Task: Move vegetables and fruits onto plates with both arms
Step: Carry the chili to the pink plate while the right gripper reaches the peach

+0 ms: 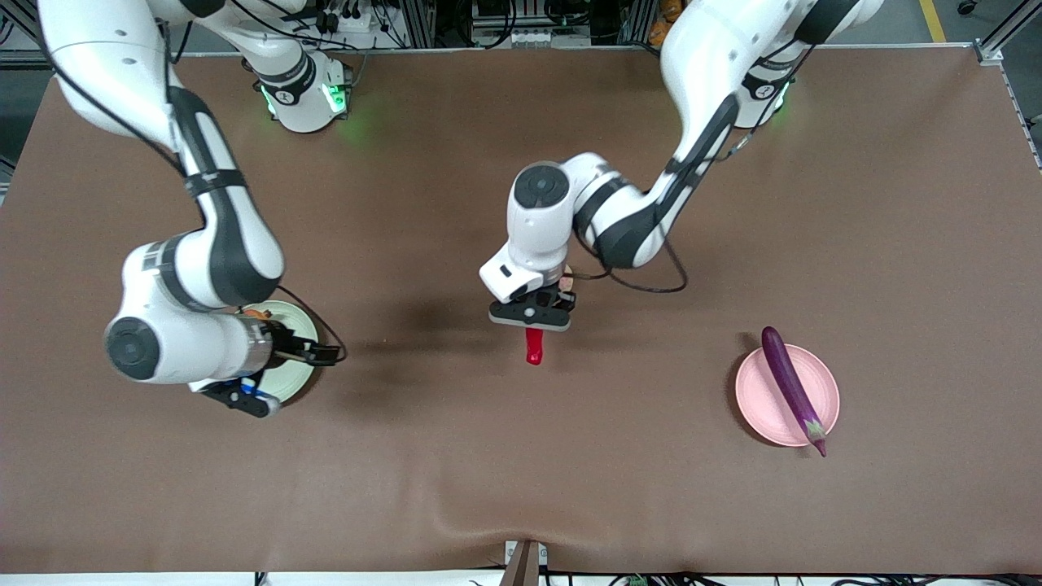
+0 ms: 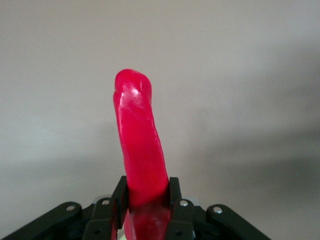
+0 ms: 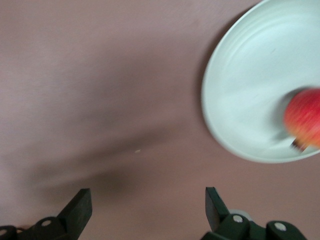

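My left gripper is shut on the red chili pepper and holds it over the middle of the table; the left wrist view shows the chili clamped between the fingers. A pinkish peach-like fruit peeks out under the left hand, mostly hidden. My right gripper is open and empty beside the pale green plate, which holds the red pomegranate. The plate shows in the right wrist view. The purple eggplant lies across the pale pink plate.
The brown table stretches wide around the plates. The right arm's forearm covers much of the green plate. A small mount sits at the table's edge nearest the front camera.
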You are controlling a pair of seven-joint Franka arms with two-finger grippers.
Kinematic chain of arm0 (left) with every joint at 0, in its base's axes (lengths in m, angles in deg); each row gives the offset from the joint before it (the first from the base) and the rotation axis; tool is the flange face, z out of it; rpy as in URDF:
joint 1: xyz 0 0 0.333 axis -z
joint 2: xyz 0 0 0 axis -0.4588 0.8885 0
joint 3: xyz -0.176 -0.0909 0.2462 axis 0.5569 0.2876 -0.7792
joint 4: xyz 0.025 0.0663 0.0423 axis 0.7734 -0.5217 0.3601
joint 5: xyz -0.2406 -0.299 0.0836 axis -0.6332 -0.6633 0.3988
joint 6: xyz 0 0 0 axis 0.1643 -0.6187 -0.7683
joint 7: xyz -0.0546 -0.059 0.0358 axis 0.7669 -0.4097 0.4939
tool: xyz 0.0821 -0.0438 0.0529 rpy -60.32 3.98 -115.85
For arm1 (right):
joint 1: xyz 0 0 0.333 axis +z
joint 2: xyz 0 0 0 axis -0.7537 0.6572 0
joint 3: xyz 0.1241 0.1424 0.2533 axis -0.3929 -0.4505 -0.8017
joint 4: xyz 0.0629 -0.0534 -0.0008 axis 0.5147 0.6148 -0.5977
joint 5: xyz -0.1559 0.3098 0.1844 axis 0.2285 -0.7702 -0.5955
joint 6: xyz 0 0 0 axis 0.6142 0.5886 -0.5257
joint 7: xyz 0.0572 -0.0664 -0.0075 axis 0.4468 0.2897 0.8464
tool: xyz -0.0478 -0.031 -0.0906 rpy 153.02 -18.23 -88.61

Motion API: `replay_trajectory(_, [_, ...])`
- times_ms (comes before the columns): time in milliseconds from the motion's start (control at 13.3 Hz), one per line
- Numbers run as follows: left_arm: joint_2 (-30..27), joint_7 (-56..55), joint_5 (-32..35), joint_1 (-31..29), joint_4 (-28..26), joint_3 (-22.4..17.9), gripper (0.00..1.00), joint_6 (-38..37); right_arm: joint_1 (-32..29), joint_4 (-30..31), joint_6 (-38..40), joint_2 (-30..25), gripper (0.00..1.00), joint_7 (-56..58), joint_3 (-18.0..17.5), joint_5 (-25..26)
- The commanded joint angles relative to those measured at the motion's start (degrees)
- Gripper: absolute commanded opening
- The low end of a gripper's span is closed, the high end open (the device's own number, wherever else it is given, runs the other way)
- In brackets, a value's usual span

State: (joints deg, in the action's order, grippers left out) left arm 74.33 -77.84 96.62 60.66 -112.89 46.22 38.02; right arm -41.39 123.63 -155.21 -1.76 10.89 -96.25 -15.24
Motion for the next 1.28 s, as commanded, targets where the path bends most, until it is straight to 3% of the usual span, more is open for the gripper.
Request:
replay_trajectory(0, [-5.2, 0.5, -1.0, -5.8, -0.9, -0.2, 0.00, -2.6, 4.7, -1.9, -1.6, 0.8, 1.00, -9.5, 0.4, -2.3])
replay_trajectory(226, [-5.6, 8.9, -1.6, -17.5, -0.8, -0.1, 0.00, -2.5, 13.5, -1.4, -6.9, 2.1, 1.00, -20.4, 0.4, -4.8])
replay_trajectory(377, [-2.6, 11.8, -1.7, -23.1, 0.9, 0.2, 0.00, -2.1, 20.6, -1.4, -11.5, 3.8, 1.00, -30.1, 0.5, -4.4])
replay_trajectory(753, [3.6, 11.9, -2.1, -27.4, 2.3, -0.2, 0.00, -1.3, 30.3, -1.4, -18.3, 7.5, 1.00, -46.6, 0.5, -4.0])
replay_trajectory(1205, [6.1, 12.4, -2.4, -31.9, 1.7, -0.3, 0.00, -1.3, 35.0, -1.4, -27.0, 13.0, 1.00, -52.4, 0.9, -3.7])
